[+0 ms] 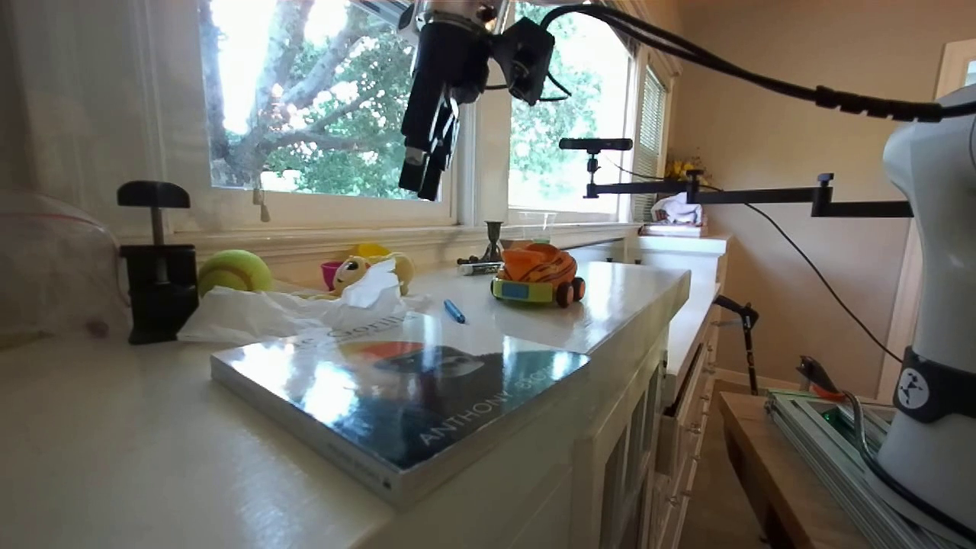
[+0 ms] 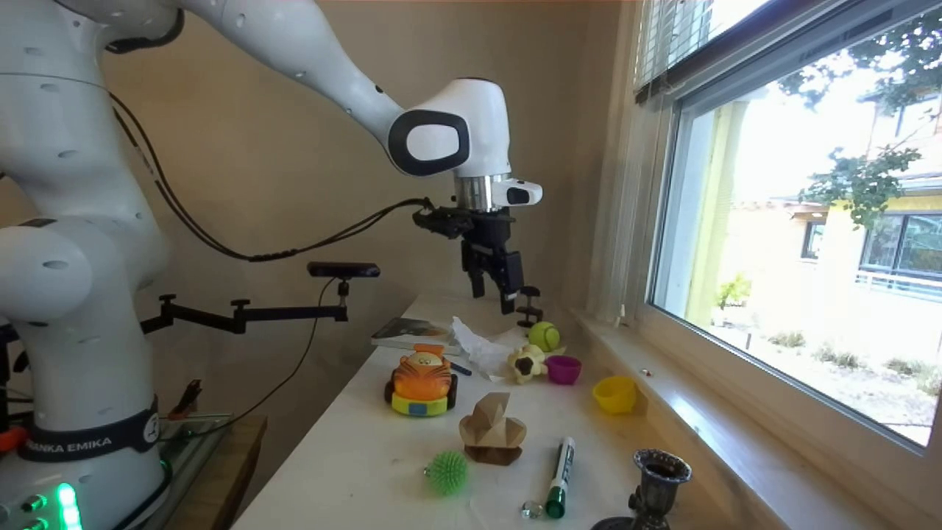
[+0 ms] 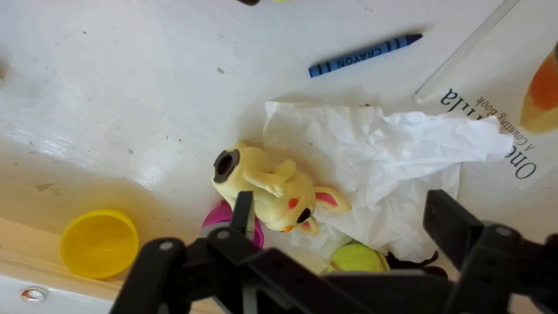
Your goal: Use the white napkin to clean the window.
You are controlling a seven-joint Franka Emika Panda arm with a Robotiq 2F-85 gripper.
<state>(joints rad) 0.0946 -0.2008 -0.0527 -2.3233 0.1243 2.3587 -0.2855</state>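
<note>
The white napkin (image 1: 248, 314) lies crumpled and spread on the white counter. It also shows in the other views (image 2: 482, 350) (image 3: 383, 152), with one end over the book's corner. My gripper (image 1: 423, 179) is open and empty, pointing down well above the counter; it shows too in an exterior view (image 2: 493, 291). In the wrist view its fingertips (image 3: 340, 205) stand wide apart, with napkin, toy and ball below between them. The window (image 1: 328, 114), a wide pane with branches outside, is behind the counter. A glass pane (image 2: 802, 221) at the right may be another one.
A yellow toy (image 3: 279, 187) lies against the napkin. A tennis ball (image 2: 544, 336), magenta cup (image 2: 563, 369) and black clamp (image 1: 158, 263) are close by. A book (image 1: 404, 381), blue crayon (image 3: 365, 55), orange toy car (image 1: 537, 274), yellow cup (image 3: 100, 244) and candle holder (image 2: 659, 478) also stand or lie around.
</note>
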